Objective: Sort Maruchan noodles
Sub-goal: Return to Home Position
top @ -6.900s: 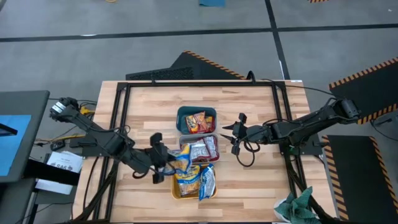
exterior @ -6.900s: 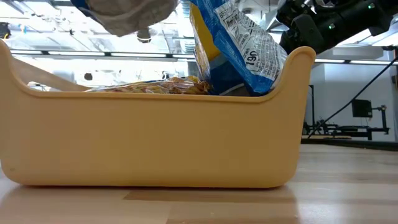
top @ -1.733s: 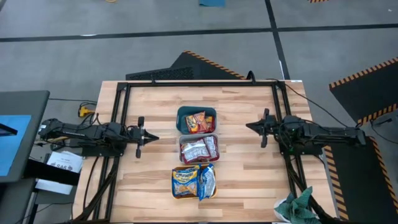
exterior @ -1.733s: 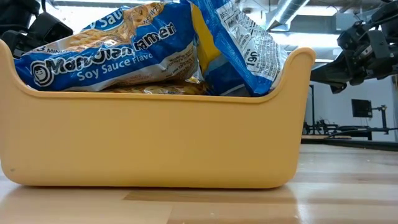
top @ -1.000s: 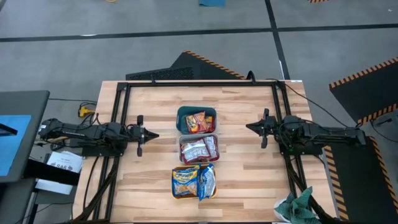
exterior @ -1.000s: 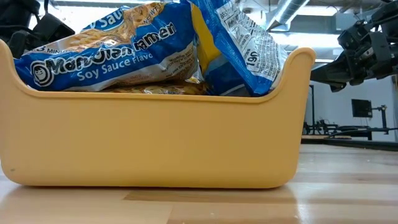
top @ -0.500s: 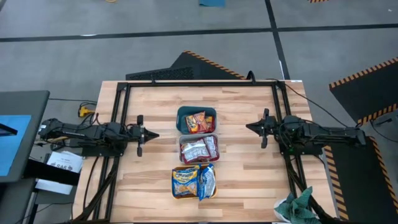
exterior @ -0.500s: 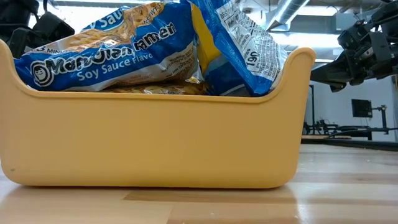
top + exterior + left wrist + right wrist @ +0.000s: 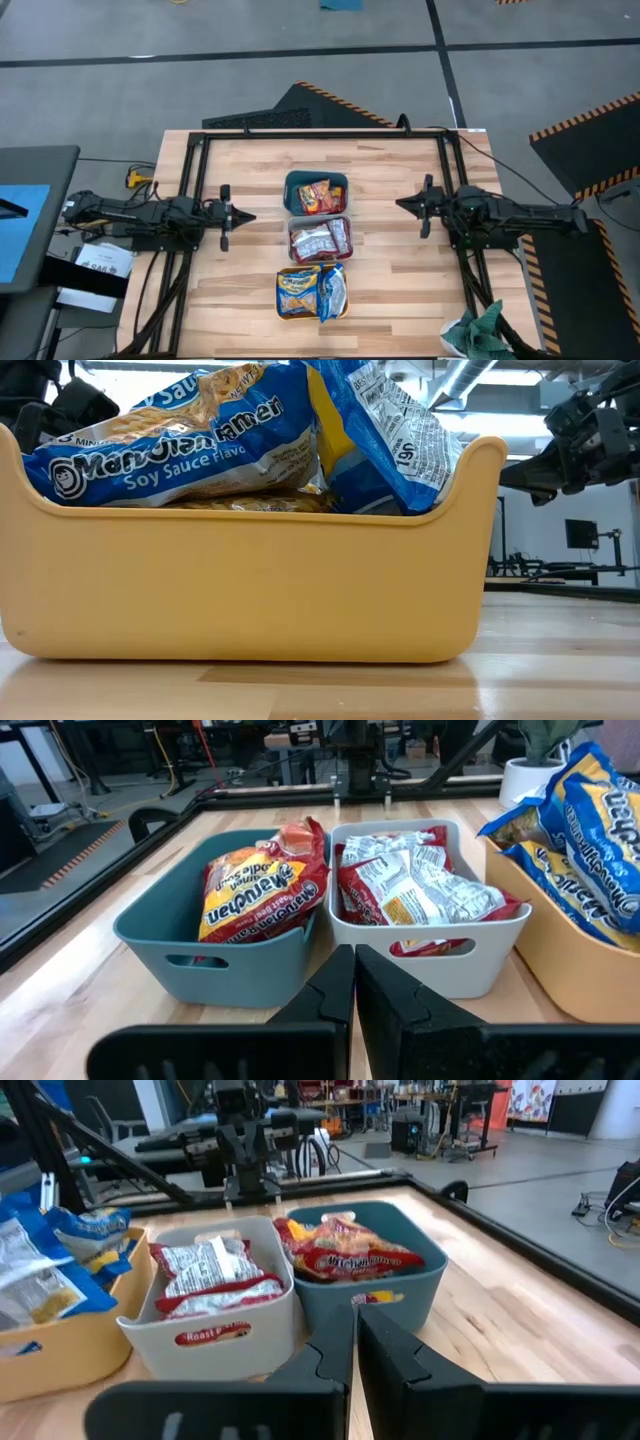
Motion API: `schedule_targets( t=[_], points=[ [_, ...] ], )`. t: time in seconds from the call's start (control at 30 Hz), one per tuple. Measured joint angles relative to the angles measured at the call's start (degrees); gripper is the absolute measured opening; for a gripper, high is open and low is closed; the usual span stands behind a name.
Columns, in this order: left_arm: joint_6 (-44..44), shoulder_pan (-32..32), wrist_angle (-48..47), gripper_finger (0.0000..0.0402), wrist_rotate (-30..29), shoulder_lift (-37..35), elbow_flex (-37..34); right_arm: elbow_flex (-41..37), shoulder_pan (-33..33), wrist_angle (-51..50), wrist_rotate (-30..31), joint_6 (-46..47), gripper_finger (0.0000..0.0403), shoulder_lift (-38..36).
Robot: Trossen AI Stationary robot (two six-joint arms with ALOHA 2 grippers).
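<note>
The Maruchan noodles lie sorted in three bins in a row down the table's middle. Red-orange packets (image 9: 316, 197) fill the teal bin (image 9: 215, 965) at the far end. Silver-white packets (image 9: 320, 240) fill the white bin (image 9: 480, 955) in the middle. Yellow-and-blue packets (image 9: 180, 445) stick up out of the orange bin (image 9: 250, 580) at the near end. My left gripper (image 9: 245, 216) hovers shut, left of the bins and pointing at them. My right gripper (image 9: 400, 204) hovers shut to their right, also pointing at them. Neither holds anything.
A green rag (image 9: 480, 330) lies at the table's near right corner. Black frame rails (image 9: 195, 200) run along the table's left, right and far edges. Bare wood shows on both sides of the bins, between them and the grippers.
</note>
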Motion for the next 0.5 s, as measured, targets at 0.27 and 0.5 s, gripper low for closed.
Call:
schedule_targets(
  t=[0.27,0.5],
  points=[
    [-0.1,0.0,0.0,0.0,0.0,-3.4,0.0,0.0,0.0,0.0,0.0,0.0,0.0043,-6.8],
    [-0.1,0.0,0.0,0.0,0.0,-6.8,-0.1,-0.6,1.2,3.4,0.4,0.0,0.0044,-7.4]
  ],
)
